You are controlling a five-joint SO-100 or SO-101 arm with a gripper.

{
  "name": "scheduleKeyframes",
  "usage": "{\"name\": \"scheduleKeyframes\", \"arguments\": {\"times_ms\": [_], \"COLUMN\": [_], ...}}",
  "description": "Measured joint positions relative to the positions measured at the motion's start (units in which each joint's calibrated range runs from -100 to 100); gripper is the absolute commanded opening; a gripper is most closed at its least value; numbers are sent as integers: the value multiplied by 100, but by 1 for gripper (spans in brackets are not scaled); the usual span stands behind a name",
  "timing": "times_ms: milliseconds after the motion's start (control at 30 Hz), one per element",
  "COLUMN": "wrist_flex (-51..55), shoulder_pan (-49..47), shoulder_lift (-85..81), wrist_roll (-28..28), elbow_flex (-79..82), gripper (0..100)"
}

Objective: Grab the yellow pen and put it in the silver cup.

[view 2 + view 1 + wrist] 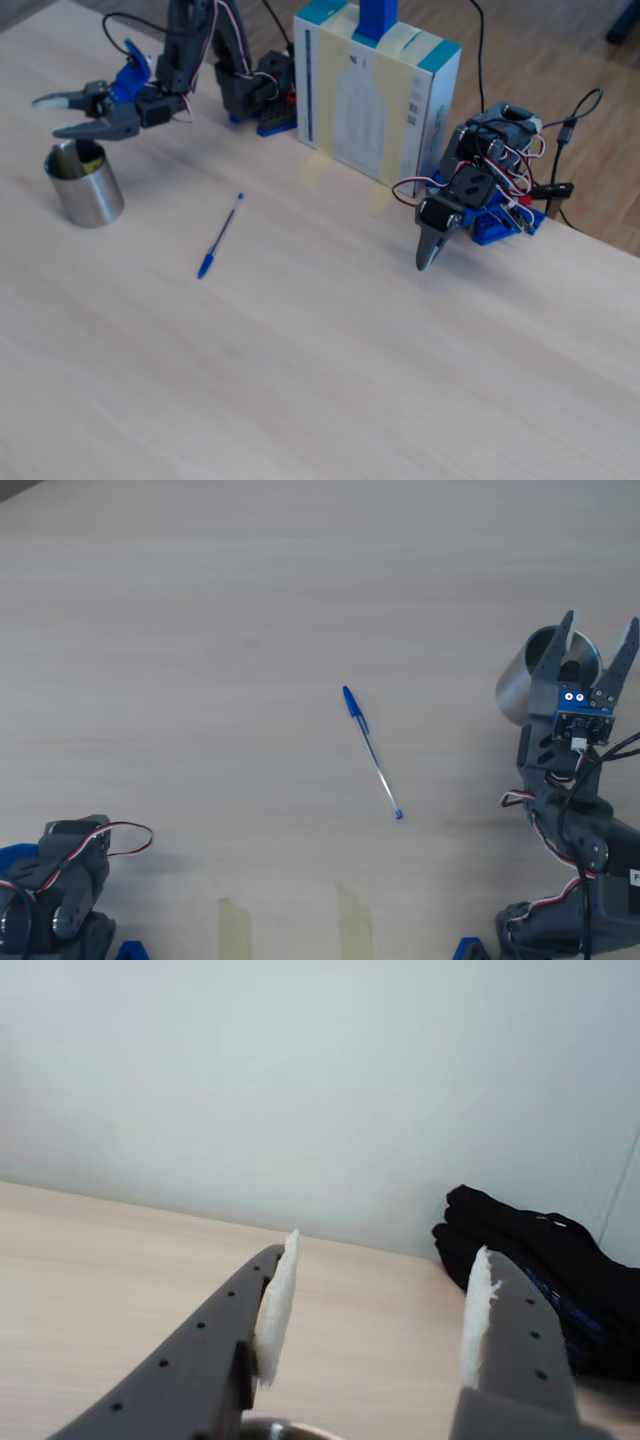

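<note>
The silver cup point(520, 685) stands at the right of the overhead view and at the far left of the fixed view point(85, 195). A patch of yellow point(90, 154) shows inside the cup; I take it for the yellow pen, most of it hidden by the cup wall. My gripper point(600, 620) hovers just above the cup's mouth, open and empty, also seen in the fixed view point(48, 116). In the wrist view the open gripper point(386, 1245) holds nothing between its white pads point(275, 1305), and the cup's rim point(275, 1428) peeks in at the bottom edge.
A thin blue-capped ballpoint point(371, 750) lies mid-table, also in the fixed view point(220, 236). A second arm point(470, 195) rests folded at the table edge. A white and teal box point(375, 95) stands behind. A black object point(540, 1270) lies by the wall.
</note>
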Motion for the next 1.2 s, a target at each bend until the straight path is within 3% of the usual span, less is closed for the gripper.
{"name": "scheduleKeyframes", "arguments": {"times_ms": [333, 733, 1200], "wrist_flex": [1884, 4372, 6533], "shoulder_pan": [-275, -396, -761], "shoulder_lift": [-1879, -3859, -6403], "wrist_roll": [-26, -670, -936], "elbow_flex": [505, 1164, 2219], "gripper": [28, 28, 28]}}
